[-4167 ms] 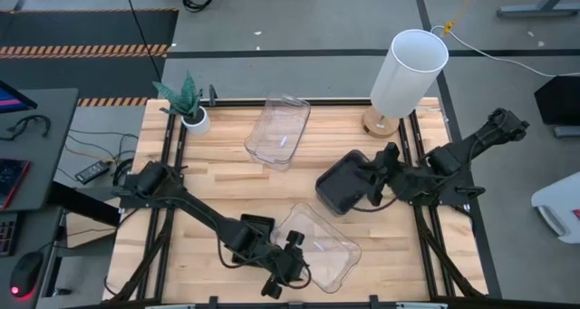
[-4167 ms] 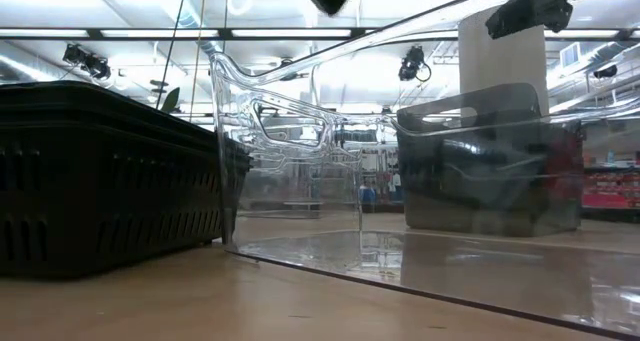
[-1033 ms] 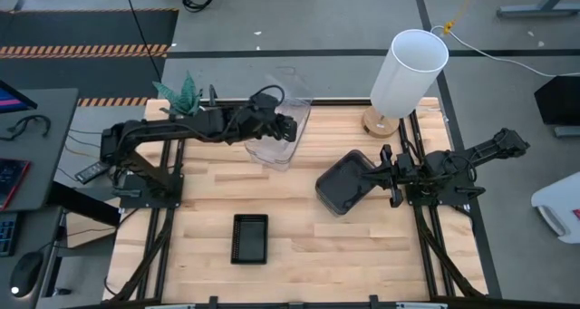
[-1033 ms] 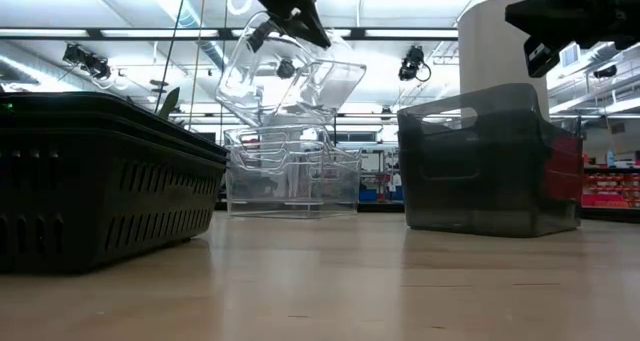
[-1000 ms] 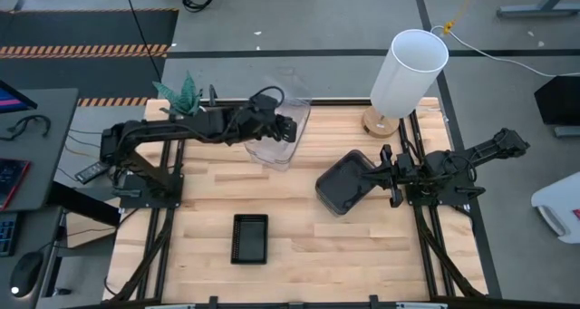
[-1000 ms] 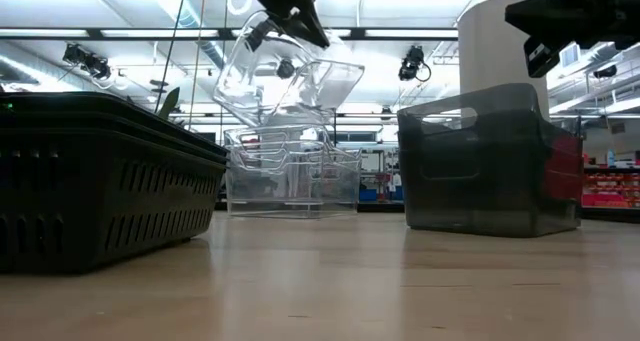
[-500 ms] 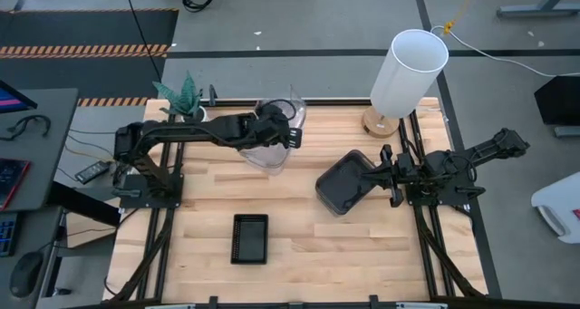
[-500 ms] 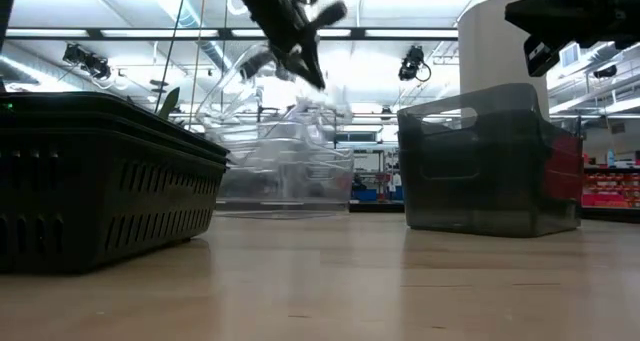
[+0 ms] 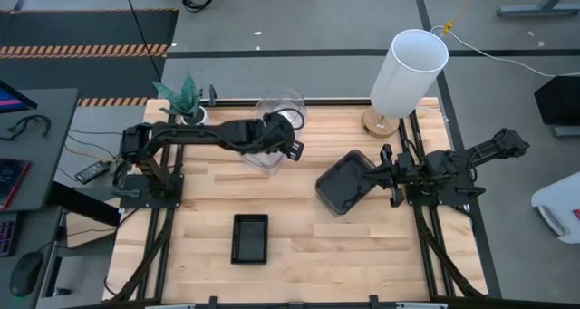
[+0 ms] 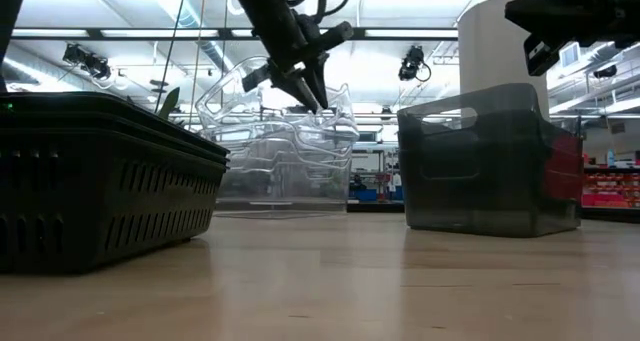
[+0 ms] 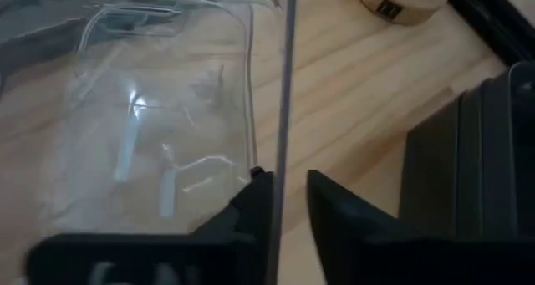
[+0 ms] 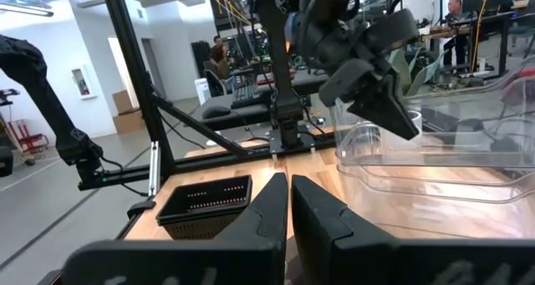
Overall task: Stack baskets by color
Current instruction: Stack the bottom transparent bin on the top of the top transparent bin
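Note:
Clear baskets [image 9: 270,128] stand nested at the table's far middle. The top one [image 10: 270,106] sits slightly tilted in the stack [image 10: 285,171]. My left gripper [image 11: 288,197] slants down over the stack's near right side, open, with the top basket's wall between its fingers. A smoky dark grey basket [image 9: 343,184] stands right of centre. A black mesh tray [image 9: 249,238] lies near the front. My right gripper [image 12: 287,203] hovers shut beside the grey basket, holding nothing. My left gripper has one finger [image 11: 251,206] inside and one finger [image 11: 338,214] outside the top clear basket's side wall [image 11: 285,126], coming slanting from above. A gap shows beside the wall, and I cannot tell whether either finger touches it. The basket rests in the stack.
A tall white lamp [image 9: 410,72] stands at the far right and a small potted plant [image 9: 186,99] at the far left corner. People sit in the room behind [image 12: 219,63]. Bare wood lies between the tray and the grey basket.
My left gripper has moved up a little and well toward the far edge with the clear basket. The basket, earlier on the table near the front, now sits nested in the stack.

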Tool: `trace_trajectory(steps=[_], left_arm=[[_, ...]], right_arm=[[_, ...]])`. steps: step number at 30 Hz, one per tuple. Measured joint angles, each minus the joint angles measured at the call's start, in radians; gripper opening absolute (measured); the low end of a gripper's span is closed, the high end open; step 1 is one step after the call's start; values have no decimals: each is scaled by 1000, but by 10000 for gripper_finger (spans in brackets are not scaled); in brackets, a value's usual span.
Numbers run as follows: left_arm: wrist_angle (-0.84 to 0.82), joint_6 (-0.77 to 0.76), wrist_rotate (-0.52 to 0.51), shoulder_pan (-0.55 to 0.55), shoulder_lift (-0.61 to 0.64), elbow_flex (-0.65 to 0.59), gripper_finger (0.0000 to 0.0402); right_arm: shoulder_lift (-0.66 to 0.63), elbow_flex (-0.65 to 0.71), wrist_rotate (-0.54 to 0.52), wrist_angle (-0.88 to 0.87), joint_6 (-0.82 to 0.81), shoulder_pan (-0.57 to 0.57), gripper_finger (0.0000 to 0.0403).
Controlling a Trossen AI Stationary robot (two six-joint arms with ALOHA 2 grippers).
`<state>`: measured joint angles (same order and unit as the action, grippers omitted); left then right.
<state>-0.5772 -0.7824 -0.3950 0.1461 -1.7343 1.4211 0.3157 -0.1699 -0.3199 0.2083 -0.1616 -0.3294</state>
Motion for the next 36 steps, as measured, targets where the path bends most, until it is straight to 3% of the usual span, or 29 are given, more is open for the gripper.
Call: trace_trajectory(steps=[4, 8, 20, 26, 29, 32, 36], left_arm=[[-53, -25, -17, -11, -1, 0, 135], [-151, -64, -64, -21, -10, -2, 148], [-302, -26, -110, -52, -10, -2, 18], [-334, -22, -102, -48, -1, -2, 17], [-367, 22, -31, -36, -1, -2, 17], [-368, 33, -19, -36, -1, -2, 36], [-364, 68, -15, -37, -1, -2, 106]], right_arm=[[0, 0, 0, 0, 0, 0, 23], [0, 0, 0, 0, 0, 0, 23], [0, 0, 0, 0, 0, 0, 23], [0, 0, 0, 0, 0, 0, 23], [0, 0, 0, 0, 0, 0, 23], [0, 0, 0, 0, 0, 0, 23], [0, 0, 0, 0, 0, 0, 23]])
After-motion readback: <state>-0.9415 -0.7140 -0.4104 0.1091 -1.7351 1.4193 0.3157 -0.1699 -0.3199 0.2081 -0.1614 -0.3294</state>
